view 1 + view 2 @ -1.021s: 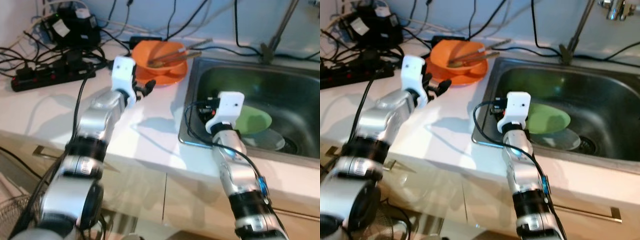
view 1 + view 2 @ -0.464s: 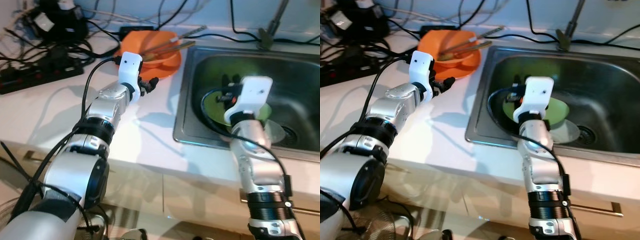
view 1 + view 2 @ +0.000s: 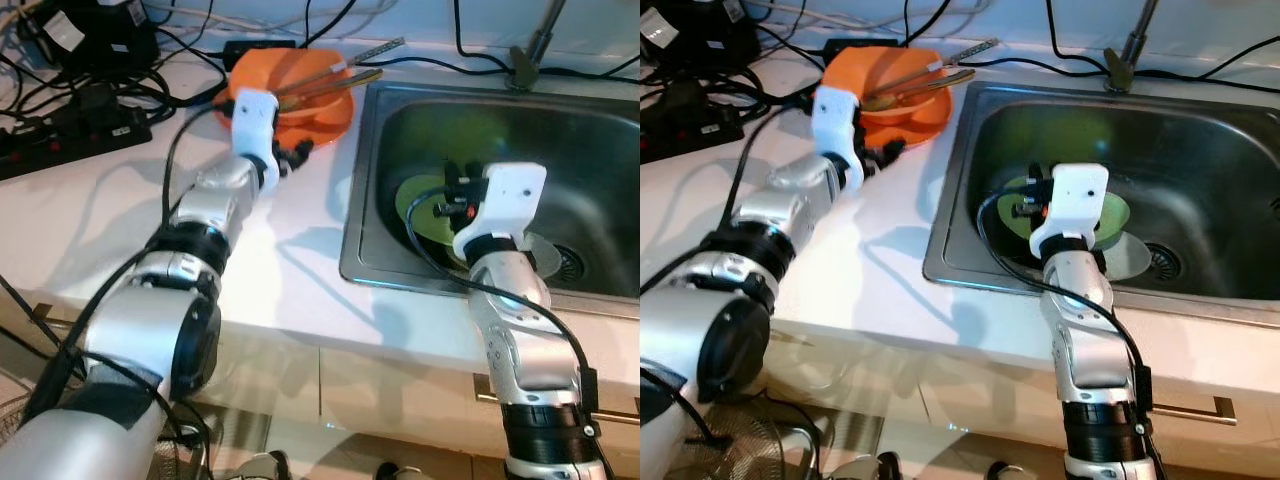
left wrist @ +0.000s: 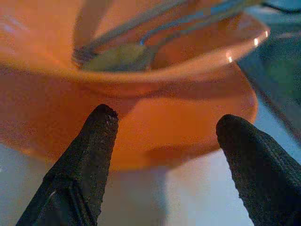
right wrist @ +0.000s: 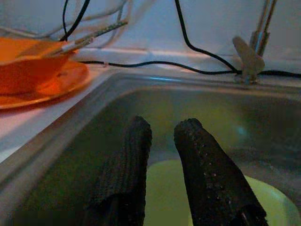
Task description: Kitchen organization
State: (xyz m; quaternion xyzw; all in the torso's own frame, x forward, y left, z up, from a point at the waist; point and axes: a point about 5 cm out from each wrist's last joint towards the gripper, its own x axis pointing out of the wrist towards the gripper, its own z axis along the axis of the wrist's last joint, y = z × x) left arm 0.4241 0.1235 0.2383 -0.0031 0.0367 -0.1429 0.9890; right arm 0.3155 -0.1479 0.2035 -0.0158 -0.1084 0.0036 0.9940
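Fingers of the left gripper sit at upper centre of the left eye view, just beside the orange bowl on its orange plate, utensils lying across it; the right gripper hangs over the green plate in the sink at centre right; left wrist view shows fingers spread wide before the bowl, nothing held; right wrist view shows fingers nearly together above the plate; likely step is reaching for dishes, next closing on a rim; no writing is legible.
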